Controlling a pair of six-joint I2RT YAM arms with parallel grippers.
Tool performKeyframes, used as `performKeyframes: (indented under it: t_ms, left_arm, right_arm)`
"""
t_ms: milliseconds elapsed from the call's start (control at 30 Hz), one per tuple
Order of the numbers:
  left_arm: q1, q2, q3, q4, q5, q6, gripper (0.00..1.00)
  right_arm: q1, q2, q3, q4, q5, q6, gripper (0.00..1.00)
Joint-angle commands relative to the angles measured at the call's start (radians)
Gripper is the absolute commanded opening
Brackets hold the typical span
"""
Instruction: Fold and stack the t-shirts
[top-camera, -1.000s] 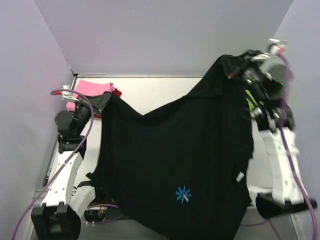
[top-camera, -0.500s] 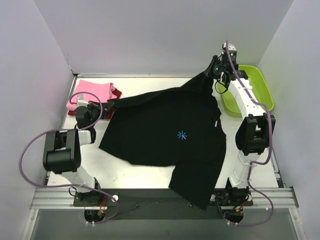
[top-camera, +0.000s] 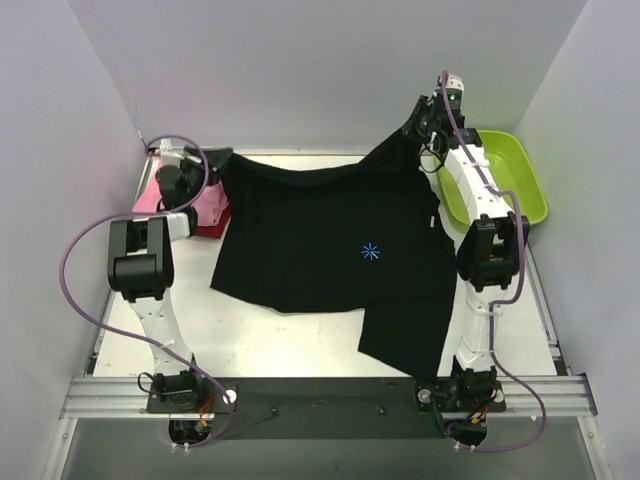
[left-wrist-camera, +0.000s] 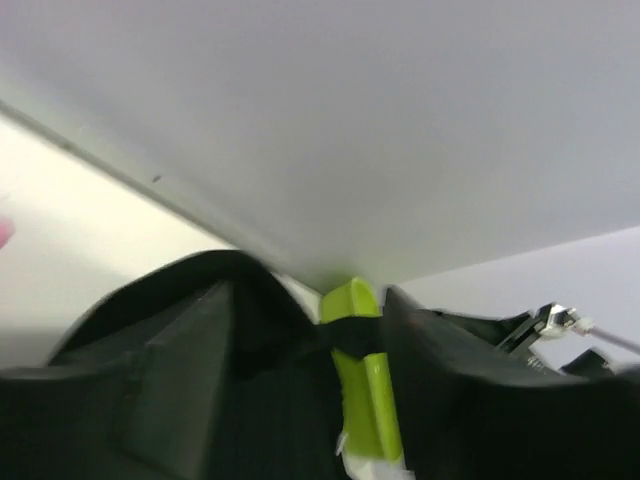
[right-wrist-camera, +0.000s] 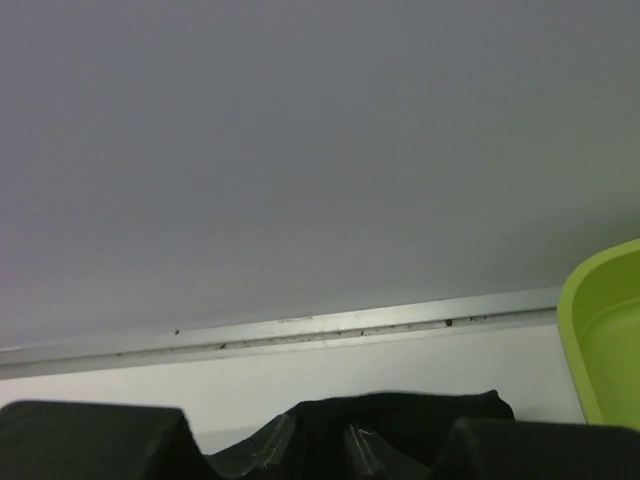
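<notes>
The black t-shirt (top-camera: 330, 250) is spread over the middle of the table (top-camera: 290, 340), starburst up, with 1 lower corner reaching toward 5 o'clock. Its far edge is raised between 2 pincers. The right gripper (top-camera: 418, 122), at 1 o'clock, is spread apart at the shoulder, and the cloth falls away toward 7 o'clock. The left gripper (top-camera: 212, 157), at 10 o'clock, is seen spread — a thin band of black cloth crosses the gap. The shirt lies toward 5 o'clock from it. The pink t-shirt (top-camera: 212, 198) and dark red t-shirt (top-camera: 213, 228) lie beneath that arm. A lime-green tub (top-camera: 505, 175) sits at 2 o'clock.
</notes>
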Motion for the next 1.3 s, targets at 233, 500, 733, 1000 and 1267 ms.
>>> performKeyframes:
  t_ms: [233,500,733,1000,1267]
  left_arm:
    - [-0.041,0.006,0.389,-0.344,-0.052,0.220,0.94]
    - [-0.246,-0.436,0.172,-0.779,-0.203,0.514,0.95]
    - [-0.450,-0.625,-0.079,-1.051,-0.311,0.629,0.95]
    - [-0.482,-0.664,-0.193,-1.239,-0.455,0.681,0.96]
    - [-0.496,-0.732,-0.108,-1.599,-0.726,0.668,0.96]
  right_arm:
    - [0.023,-0.095,-0.117,0.152,0.199,0.002,1.00]
    - [0.130,-0.417,-0.426,0.052,0.124,0.045,1.00]
    - [0.283,-0.666,-0.832,-0.036,0.140,0.059,1.00]
    - [0.311,-0.830,-1.121,-0.005,0.047,0.107,1.00]
    - [0.394,-0.982,-1.256,-0.027,0.097,0.107,0.99]
